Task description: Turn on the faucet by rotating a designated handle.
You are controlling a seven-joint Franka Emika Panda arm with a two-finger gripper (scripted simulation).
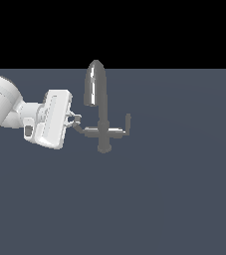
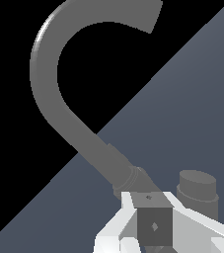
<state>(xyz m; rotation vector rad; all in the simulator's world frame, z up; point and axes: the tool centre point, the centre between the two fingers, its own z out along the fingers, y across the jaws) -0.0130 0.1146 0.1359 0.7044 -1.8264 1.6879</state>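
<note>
The faucet (image 1: 103,127) is small, grey and shiny, with a tall arched spout (image 1: 95,82) whose mouth leans to the exterior view's left. A crossbar runs across its thin stem. The handle (image 1: 80,128) is the short lever at the crossbar's left end. My gripper (image 1: 75,120) reaches in from the left, and its closed fingertips sit at the end of that lever. In the wrist view the white finger parts flank a dark grey block, my own fingertips. The spout (image 2: 49,94) arches beyond it. The gripper (image 2: 150,210) is shut at the handle, with nothing between its fingers.
The identical lever (image 1: 128,123) stands at the crossbar's other end, on the exterior view's right. A short grey cylinder (image 2: 197,187) of the faucet shows beside my fingers in the wrist view. The faucet stands on a flat blue-grey surface (image 1: 174,199).
</note>
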